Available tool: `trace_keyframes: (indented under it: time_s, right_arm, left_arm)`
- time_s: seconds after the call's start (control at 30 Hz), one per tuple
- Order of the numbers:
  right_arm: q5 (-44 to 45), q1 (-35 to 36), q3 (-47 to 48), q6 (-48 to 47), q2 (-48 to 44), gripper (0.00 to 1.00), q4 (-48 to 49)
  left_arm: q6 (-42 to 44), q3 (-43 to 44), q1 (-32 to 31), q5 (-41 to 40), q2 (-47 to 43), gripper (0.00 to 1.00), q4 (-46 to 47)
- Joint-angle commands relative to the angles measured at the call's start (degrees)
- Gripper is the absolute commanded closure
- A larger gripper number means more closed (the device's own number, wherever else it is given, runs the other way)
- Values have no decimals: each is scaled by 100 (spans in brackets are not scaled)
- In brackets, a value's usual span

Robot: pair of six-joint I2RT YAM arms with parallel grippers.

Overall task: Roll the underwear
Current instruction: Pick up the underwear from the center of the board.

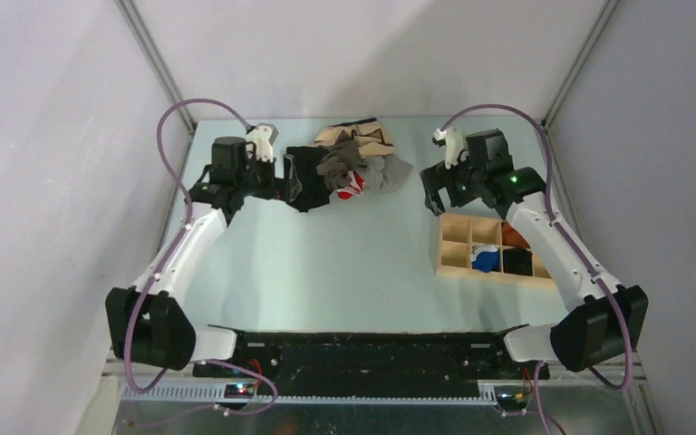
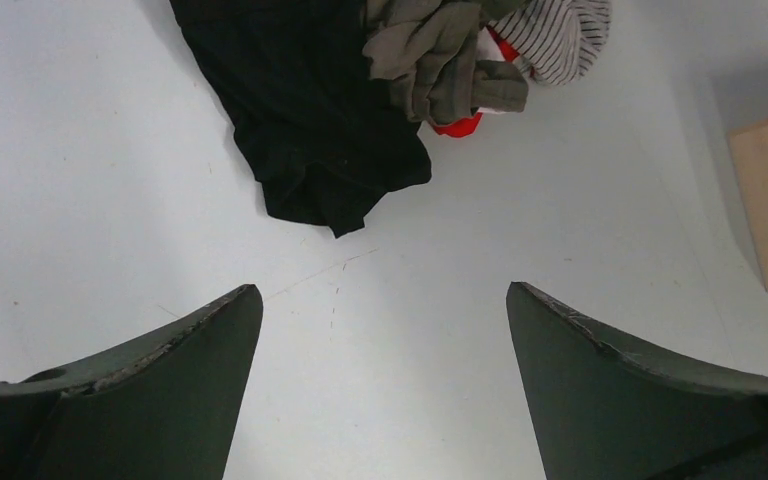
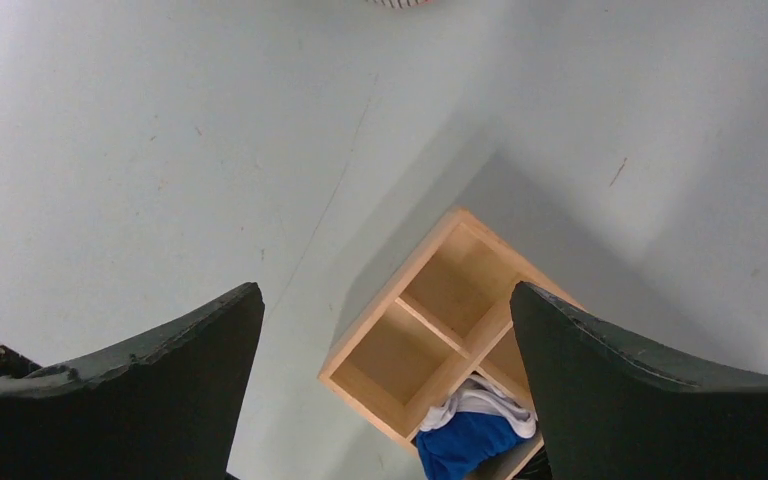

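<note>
Nearest the camera, the two arm bases are being shown bolted at the table's (image 1: 344,263) near edge. Moving out along the right side, a wooden compartment box (image 1: 441,245) is being seen resting on the table. A blue-and-white garment (image 1: 486,260) is being held in one of its near-row cells, with a black item (image 1: 517,263) in the cell just right of it. The two cells at the box's far-left end are being seen bare in the right wrist view.

Over that far-left corner the right gripper (image 3: 387,290) is being held, jaws wide apart, with nothing being gripped between them.

Across on the left, the left gripper (image 2: 384,292) is being held with its jaws spread too. Only bare table is being framed between the fingers, and nothing is being grasped. Just ahead of it, a plain black garment (image 2: 310,110) is being seen crumpled on the table.

Further out, the underwear (image 2: 440,60) is being found bunched up in olive-brown folds, unrolled. It is lying against the black garment's right edge, with a red item (image 2: 457,125) peeking from beneath it. A grey striped garment (image 2: 560,30) is being seen touching it on the right. Farthest back in the pile, a beige garment with dark trim (image 1: 358,134) is being made out.
</note>
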Motion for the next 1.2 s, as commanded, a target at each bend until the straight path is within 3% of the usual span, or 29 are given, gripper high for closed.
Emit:
trace_keyframes:
  time_s: [0.0,0.07,0.13,0.2,0.37,0.53,1.17]
  right_arm:
    - [35,52,159,131,22,1,307]
    - [-138,50,157,4,17,2,316]
    - [-367,68,164,-238,11,3,261]
    - [-480,149,164,-483,12,4,179]
    - [-653,452,212,-534,142,10,133]
    - [-1102,563,169,-457,186,15,23]
    - [-1064,576,-94,-455,109,12,127]
  left_arm:
    - [-610,293,-1,-284,265,1,132]
    - [-1527,364,7,-837,368,4,301]
    - [-2071,417,-46,-855,532,7,518]
    - [-2195,601,-200,-821,786,10,536]
    - [-2186,939,-626,-892,1385,13,638]
    - [-2158,1255,-779,-812,1822,25,678]
    - [-673,3096,-1110,-1483,3941,37,530]
